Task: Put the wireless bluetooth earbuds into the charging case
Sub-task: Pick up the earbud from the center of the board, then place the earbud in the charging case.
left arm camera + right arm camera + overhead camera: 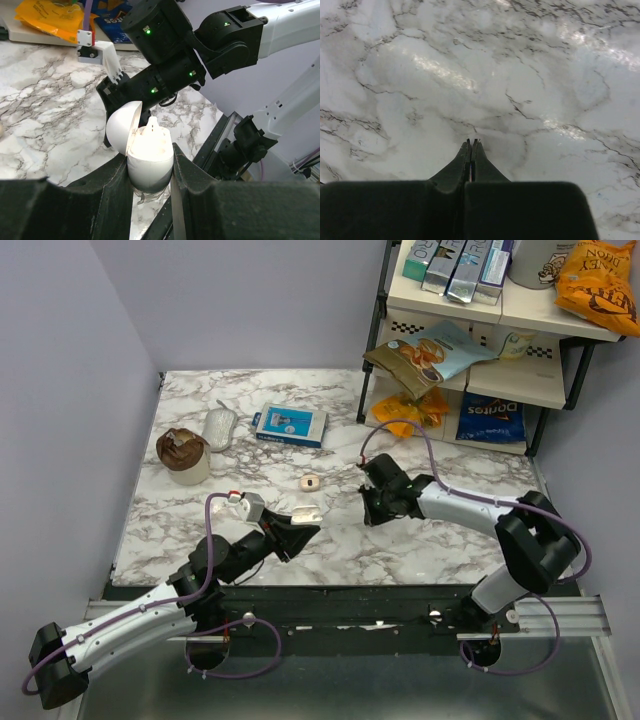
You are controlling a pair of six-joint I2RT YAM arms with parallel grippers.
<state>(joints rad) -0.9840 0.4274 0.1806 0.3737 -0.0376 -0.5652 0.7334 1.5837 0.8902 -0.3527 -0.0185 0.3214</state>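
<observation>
My left gripper [150,172] is shut on the white oval charging case [149,160] and holds it upright above the table, with its lid [122,127] swung open to the left. The case also shows in the top view [306,511], at the left gripper's [298,525] tips. A small white tip [151,123] pokes up from the case's glare-washed open top; I cannot tell whether it is an earbud. No loose earbud shows. My right gripper [471,143] is shut and empty, close above bare marble. In the top view it [371,508] sits just right of the case.
A small tan round piece [310,482] lies behind the case. A brown-topped cup [182,453], a silver pouch [219,428] and a blue box [290,424] sit at the back left. A snack shelf [480,350] stands at the back right.
</observation>
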